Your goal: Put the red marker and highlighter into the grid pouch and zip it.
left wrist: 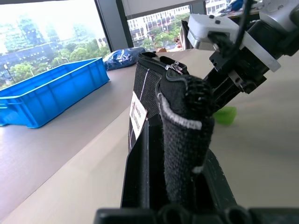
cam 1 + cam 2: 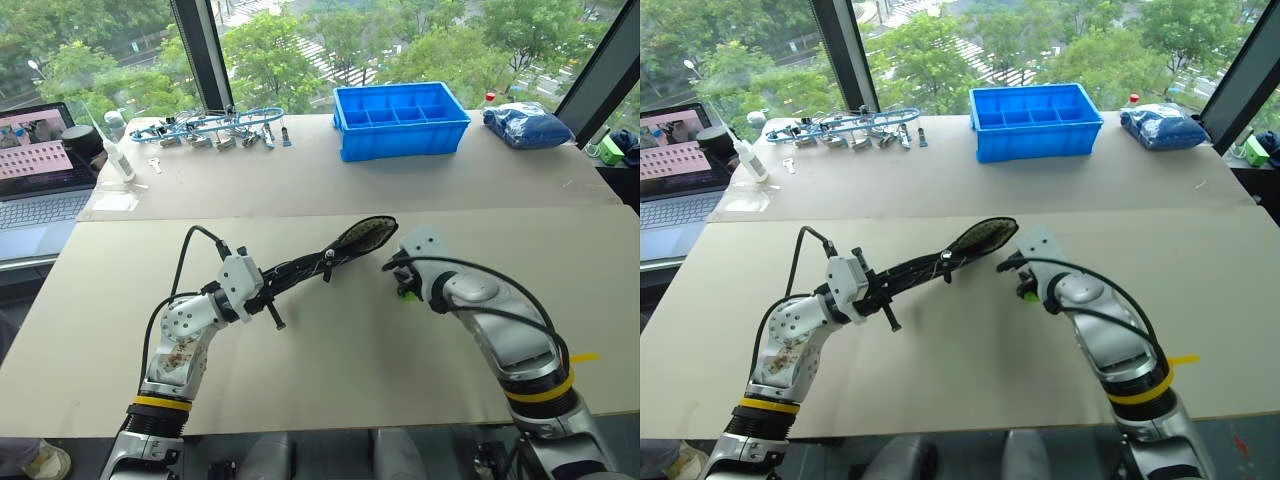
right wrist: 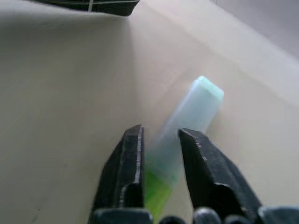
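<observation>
Silver-grey jointed arms, yellow wrist bands, looping black cables, white wrist housings, black two-fingered right gripper (image 3: 161,144).

Near half of the surface (image 2: 330,370): bare on all sides of the two arms, open for passage.

Middle: grid pouch (image 2: 340,248) held above the surface in the left gripper (image 2: 262,288), slanting up toward the right; its open mouth lies near the right gripper (image 2: 402,282), leaving a narrow gap between them.

Under the right gripper: highlighter (image 3: 187,126) lying on the surface between the fingers (image 3: 128,163).

Far half: blue bin (image 2: 400,120), blue bag (image 2: 528,125), row of tools (image 2: 210,128), white bottle (image 2: 115,155).

Left edge: laptop (image 2: 40,180).
</observation>
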